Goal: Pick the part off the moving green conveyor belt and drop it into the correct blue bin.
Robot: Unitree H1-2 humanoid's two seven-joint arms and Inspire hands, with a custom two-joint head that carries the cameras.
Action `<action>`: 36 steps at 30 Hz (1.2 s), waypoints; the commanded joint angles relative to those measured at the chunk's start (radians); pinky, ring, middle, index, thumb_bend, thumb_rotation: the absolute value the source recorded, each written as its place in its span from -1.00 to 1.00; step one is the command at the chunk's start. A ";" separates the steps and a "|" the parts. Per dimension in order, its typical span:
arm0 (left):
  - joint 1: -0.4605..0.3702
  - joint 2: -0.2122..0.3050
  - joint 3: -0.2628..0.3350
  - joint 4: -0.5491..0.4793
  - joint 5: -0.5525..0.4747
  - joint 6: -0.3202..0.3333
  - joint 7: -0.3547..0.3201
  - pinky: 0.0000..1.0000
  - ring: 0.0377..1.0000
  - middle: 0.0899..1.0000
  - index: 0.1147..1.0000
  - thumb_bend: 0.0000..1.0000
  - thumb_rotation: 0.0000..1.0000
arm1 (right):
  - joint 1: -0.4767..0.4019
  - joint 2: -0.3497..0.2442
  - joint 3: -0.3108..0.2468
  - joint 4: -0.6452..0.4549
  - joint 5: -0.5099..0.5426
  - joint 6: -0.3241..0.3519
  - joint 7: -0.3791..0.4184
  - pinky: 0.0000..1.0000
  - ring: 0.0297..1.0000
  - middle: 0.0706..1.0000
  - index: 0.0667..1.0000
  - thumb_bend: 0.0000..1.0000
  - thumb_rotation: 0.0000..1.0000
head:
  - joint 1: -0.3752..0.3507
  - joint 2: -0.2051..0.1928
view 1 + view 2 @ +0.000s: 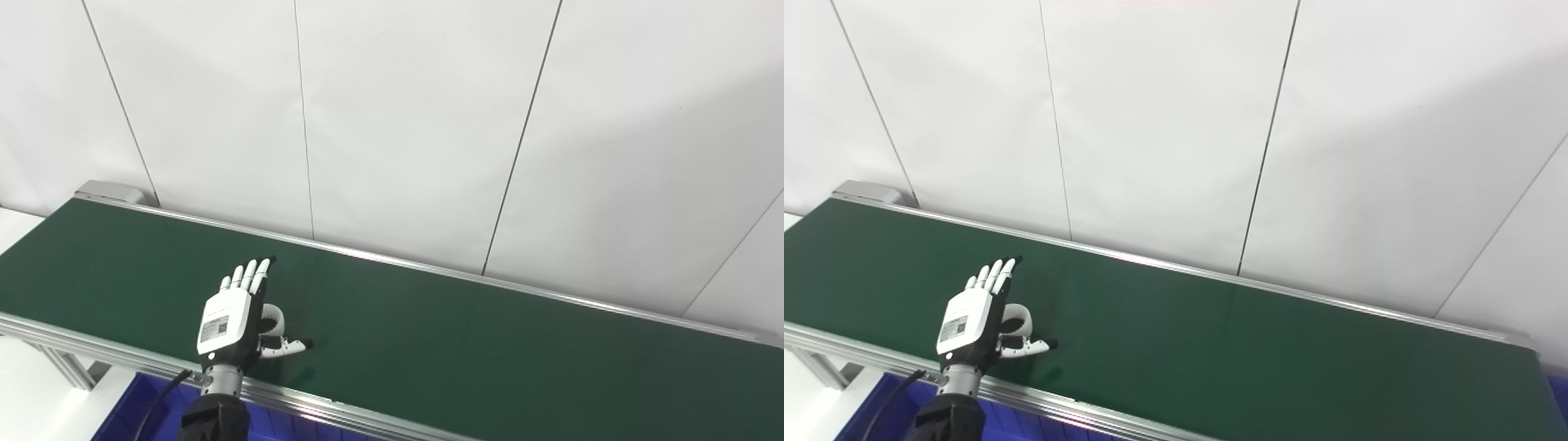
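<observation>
My left hand (236,318) hovers low over the near part of the green conveyor belt (459,331), fingers stretched flat toward the far rail and thumb spread to the right. It is open. A small white ring-shaped part (275,318) lies on the belt right beside the palm, in the crook between fingers and thumb; whether it touches the hand I cannot tell. The same part (1020,317) shows in the right eye view next to the hand (977,318). My right hand is out of sight.
A blue bin (138,410) sits below the belt's near aluminium rail (343,413), under my left forearm. A sliver of another blue bin (1557,395) shows at the right edge. White wall panels stand behind the far rail (429,266).
</observation>
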 commanded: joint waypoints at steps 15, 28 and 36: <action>-0.096 0.040 -0.031 0.136 -0.020 -0.017 0.075 0.80 0.85 0.88 0.77 0.47 -1.00 | 0.001 0.003 -0.002 -0.025 0.004 -0.041 -0.009 0.33 0.53 0.60 0.66 0.85 -0.60 | -0.002 0.008; -0.113 0.044 -0.077 0.170 -0.177 -0.165 -0.018 -0.13 -0.01 0.08 0.25 0.11 -1.00 | 0.012 0.006 -0.005 -0.041 0.010 -0.033 -0.006 0.33 0.53 0.60 0.67 0.85 -0.57 | 0.001 0.018; -0.086 0.064 -0.103 0.091 -0.204 -0.140 -0.122 -0.50 -0.16 -0.25 -0.11 0.00 -1.00 | 0.011 0.009 -0.005 -0.037 0.008 -0.045 -0.013 0.32 0.53 0.61 0.67 0.84 -0.57 | -0.003 0.018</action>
